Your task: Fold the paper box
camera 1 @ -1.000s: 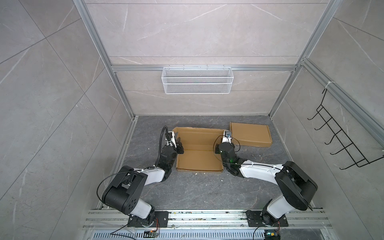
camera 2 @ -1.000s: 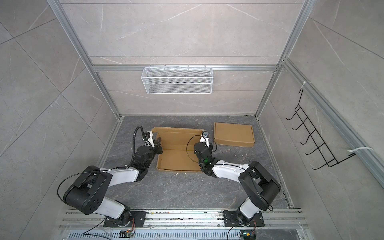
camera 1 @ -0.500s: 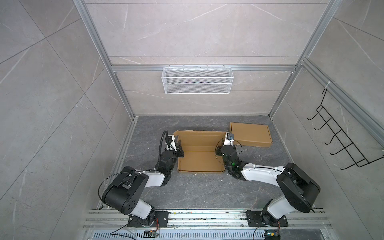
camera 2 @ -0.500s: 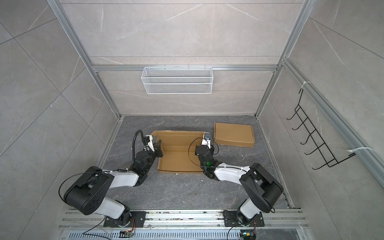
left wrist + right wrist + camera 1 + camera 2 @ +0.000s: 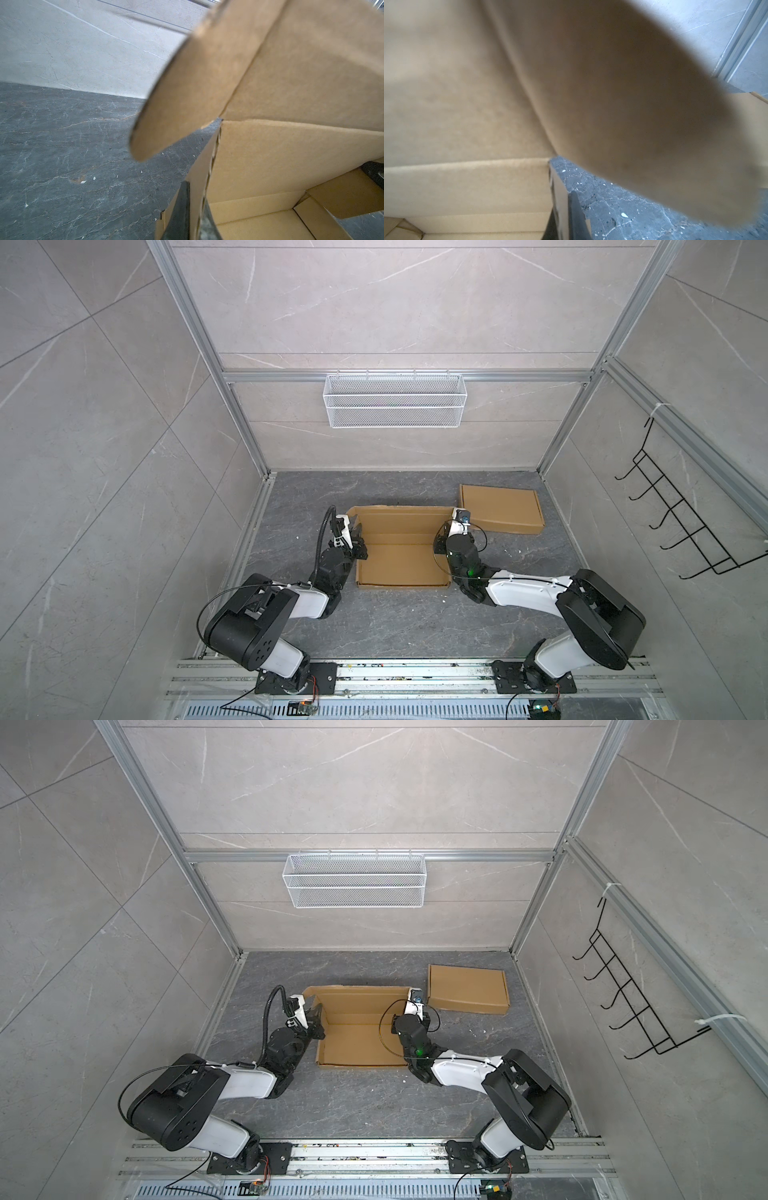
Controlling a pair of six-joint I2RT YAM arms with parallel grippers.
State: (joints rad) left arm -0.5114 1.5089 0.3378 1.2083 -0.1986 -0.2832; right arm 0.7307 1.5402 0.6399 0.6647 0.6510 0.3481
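The paper box [image 5: 401, 556] lies open at the middle of the table [image 5: 415, 622], its lid raised at the back. The left gripper [image 5: 194, 209] pinches its left wall, the right gripper [image 5: 563, 216] its right wall. Rounded lid flaps [image 5: 187, 93] block much of both wrist views. A closed flat box [image 5: 500, 509] lies just beside, back right; a wire basket [image 5: 395, 406] and hook rack [image 5: 681, 522] hang on the walls.

Centre frame, paper box [image 5: 403, 556]: plain tan-brown cardboard. Up right of it, second box [image 5: 500, 508]: same tan. The desk [image 5: 395, 626]: dark grey marble pattern, pale veins, white flecks. The walls [image 5: 374, 302]: light grey tile, white veining. Top centre basket [image 5: 394, 400]: white mesh. Right edge hook rack [image 5: 685, 526]: black.
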